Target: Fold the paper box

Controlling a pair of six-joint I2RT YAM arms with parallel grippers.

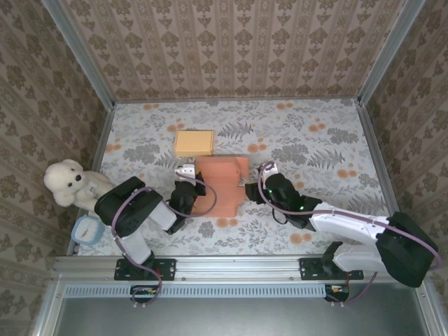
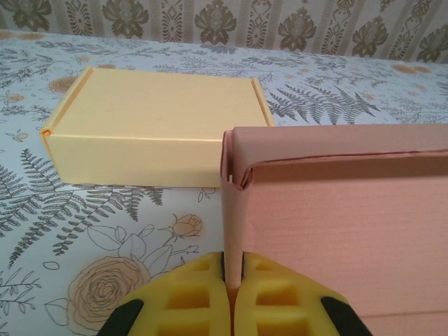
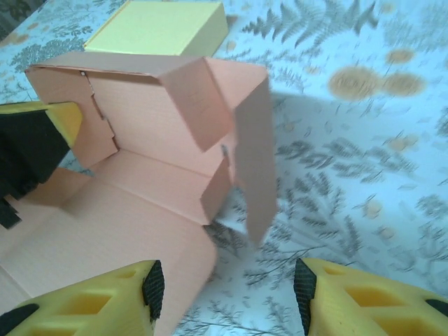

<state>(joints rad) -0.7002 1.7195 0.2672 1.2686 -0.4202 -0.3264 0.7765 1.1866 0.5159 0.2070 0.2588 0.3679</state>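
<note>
Your left claw (image 2: 234, 283) is pinching the upright side wall of the pink paper box (image 2: 350, 231), which lies ahead and to its right. Your right claw (image 3: 225, 290) stands spread, the box's loose corner flap just ahead of it. A yellow box (image 2: 157, 119) sits beyond.

Two paper boxes are lying on the table (image 1: 329, 150): one half-formed pink box (image 1: 222, 183) and one closed yellow box (image 1: 194, 143) at its eleven o'clock. One teddy bear (image 1: 68, 183) and one blue round object (image 1: 89, 228) are sitting at the table's eight o'clock edge. Two grippers are flanking the pink box, the left gripper (image 2: 234, 280) at nine o'clock and the right gripper (image 3: 227, 283) at three.
</note>
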